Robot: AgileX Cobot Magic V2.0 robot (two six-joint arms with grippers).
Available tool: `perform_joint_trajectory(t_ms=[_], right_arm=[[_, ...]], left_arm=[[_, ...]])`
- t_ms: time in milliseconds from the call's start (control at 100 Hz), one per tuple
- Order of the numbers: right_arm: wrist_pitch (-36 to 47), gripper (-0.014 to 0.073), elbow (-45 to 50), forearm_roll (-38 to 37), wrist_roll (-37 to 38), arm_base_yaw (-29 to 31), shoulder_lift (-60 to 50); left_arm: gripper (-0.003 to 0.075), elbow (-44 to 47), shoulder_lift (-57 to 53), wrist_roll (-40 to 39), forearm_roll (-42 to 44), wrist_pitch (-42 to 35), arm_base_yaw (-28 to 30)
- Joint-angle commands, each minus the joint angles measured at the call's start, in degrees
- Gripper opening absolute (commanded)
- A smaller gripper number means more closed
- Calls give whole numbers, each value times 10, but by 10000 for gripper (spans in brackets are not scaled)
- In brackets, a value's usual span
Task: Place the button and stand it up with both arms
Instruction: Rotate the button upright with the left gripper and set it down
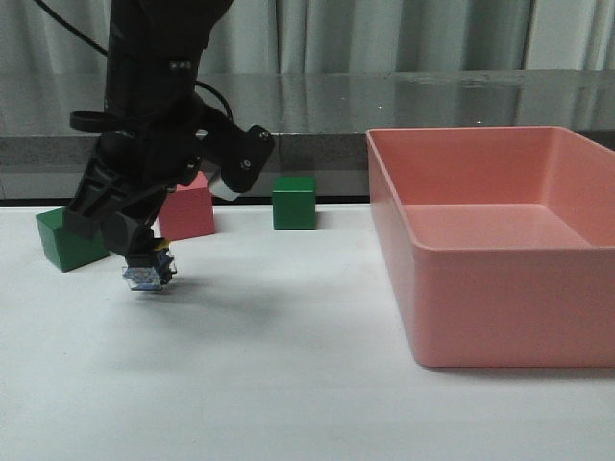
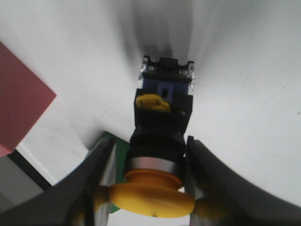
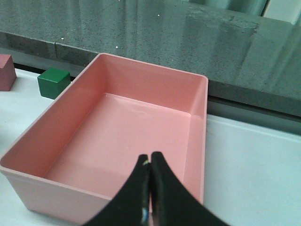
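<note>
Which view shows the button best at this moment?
The left wrist view: the button fills it, yellow cap, silver collar and blue base clear, clamped in the left pincer. The front view shows only its base under the arm; the right wrist view misses it.

The left gripper's [image 2: 153, 188] fingers [image 2: 101, 174] clamp the button [image 2: 160, 141] above the white table [image 2: 244, 70].

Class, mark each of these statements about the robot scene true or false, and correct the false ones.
1. The left gripper holds the button. True.
2. The pink bin has cubes inside. False: it shows nothing inside.
3. The right gripper is wide open. False: its fingers are shut together.
4. Two green cubes sit on the table. True.
5. The button's yellow cap points down at the table. False: the base block faces the table.
</note>
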State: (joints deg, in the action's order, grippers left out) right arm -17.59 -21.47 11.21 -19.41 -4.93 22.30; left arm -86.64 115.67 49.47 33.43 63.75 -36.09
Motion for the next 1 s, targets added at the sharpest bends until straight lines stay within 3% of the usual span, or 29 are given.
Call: perform_joint_trajectory(t_ms=[0,320,460,660,770,990], right_arm=[[48,-62,-14,3,-2,-1,2],[48,-62,-14,3,-2,-1,2],[48,-60,-14,3,-2,-1,2],[48,-60,-14,3,-2,-1,2],[48,-60,-14,3,-2,-1,2],[48,-60,-14,3,-2,-1,2]], left_arm=[[-19,-17,-28,-10,19,16,-4],[-7,-17,-28,-25,-11,19,-4],[138,-17,-28,-25,-12,20,-4],[453,-17,-28,-25,-3,18,-4],[516,-17,-28,-25,-3,18,-4],[517,-17,-39,-25,-3,66,-4]])
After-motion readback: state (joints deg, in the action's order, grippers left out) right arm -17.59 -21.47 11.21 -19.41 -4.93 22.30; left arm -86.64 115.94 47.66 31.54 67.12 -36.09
